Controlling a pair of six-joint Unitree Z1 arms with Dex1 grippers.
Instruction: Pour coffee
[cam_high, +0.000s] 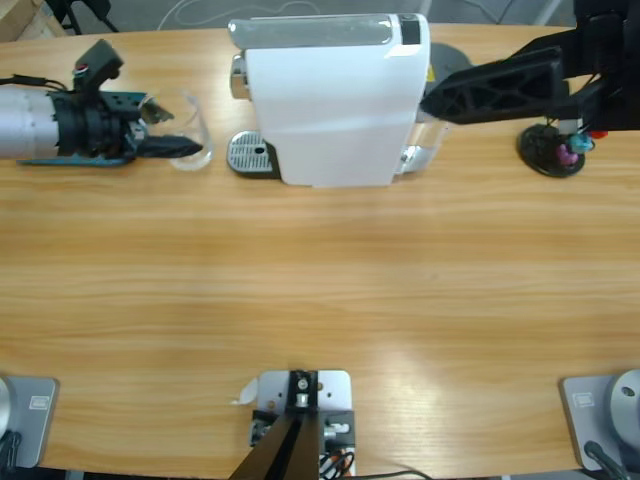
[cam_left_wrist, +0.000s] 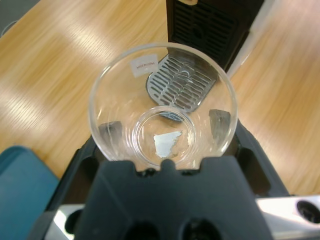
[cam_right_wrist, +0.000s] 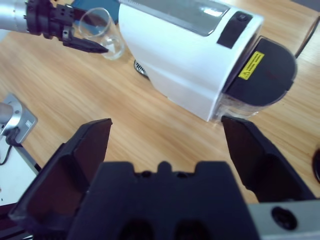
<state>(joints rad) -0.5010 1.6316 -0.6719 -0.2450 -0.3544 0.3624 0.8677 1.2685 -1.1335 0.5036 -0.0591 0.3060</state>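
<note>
Coffee is not visible in the clear glass (cam_high: 185, 128), which lies tipped sideways in the left pincer (cam_high: 170, 148), clamped between both jaws just beside the drip grate (cam_high: 250, 154) of the white coffee machine (cam_high: 335, 100). The left arm reaches in slanting downward from the table's (cam_high: 320, 290) edge. The right pincer (cam_right_wrist: 165, 145) hangs above the table behind the machine, jaws spread wide, holding nothing.

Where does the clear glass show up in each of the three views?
High view: the clear glass sits at upper left, held in the left gripper, just left of the drip tray.
Left wrist view: it fills the centre, empty, mouth toward the camera.
Right wrist view: small at the top left.
Shared landmark: the white coffee machine, beside the glass in all three.
</note>
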